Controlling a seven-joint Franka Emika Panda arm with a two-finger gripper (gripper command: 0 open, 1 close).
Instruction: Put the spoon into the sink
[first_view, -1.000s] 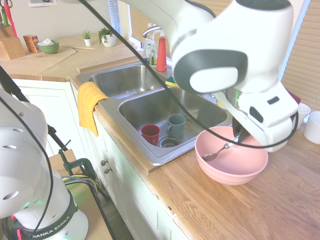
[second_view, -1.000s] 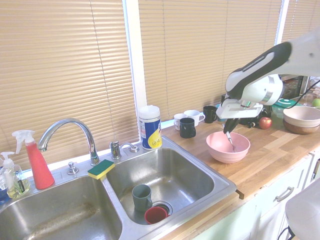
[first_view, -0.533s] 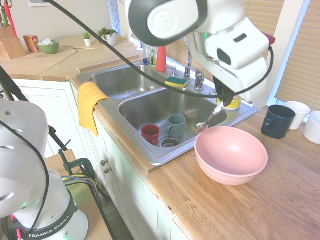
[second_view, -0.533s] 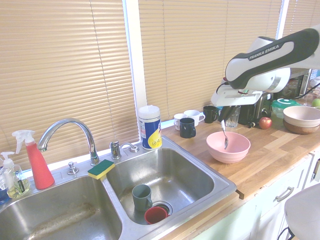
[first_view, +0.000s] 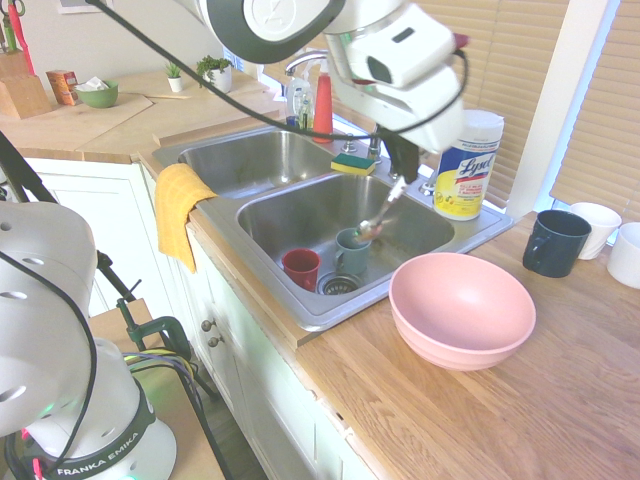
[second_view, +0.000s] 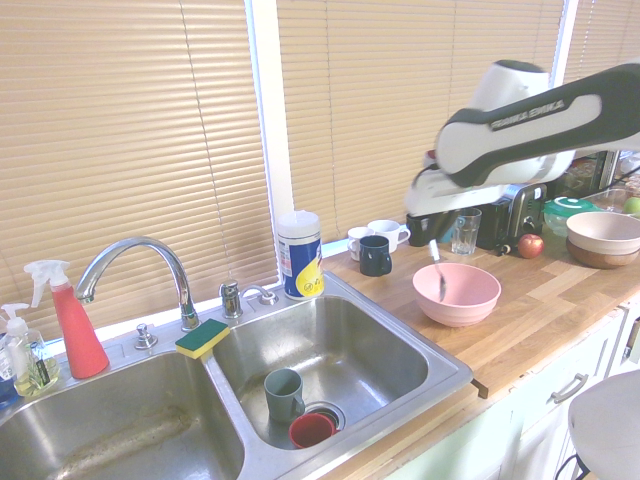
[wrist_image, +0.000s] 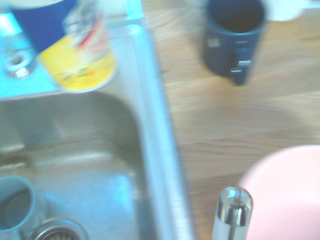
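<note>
My gripper (first_view: 399, 174) is shut on the white handle of the small silver spoon (first_view: 378, 214), which hangs bowl-down, high in the air. In the second exterior view the spoon (second_view: 438, 271) shows in front of the pink bowl (second_view: 457, 293). In the wrist view the spoon (wrist_image: 232, 210) lies between the pink bowl (wrist_image: 287, 195) and the rim of the sink (wrist_image: 155, 150). The sink (first_view: 310, 205) is the nearer steel basin with a round drain (first_view: 339, 285), below and to one side of the spoon.
A red cup (first_view: 300, 268) and a teal mug (first_view: 352, 250) stand in the sink by the drain. A wipes canister (first_view: 465, 165), a dark mug (first_view: 555, 242) and white mugs (first_view: 600, 222) stand behind it. A yellow cloth (first_view: 178, 205) hangs over the front rim. The faucet (second_view: 150, 262) stands at the divider.
The gripper has lifted the spoon out of the pink bowl and carried it up and toward the sink. The bowl now stands uncovered and empty.
</note>
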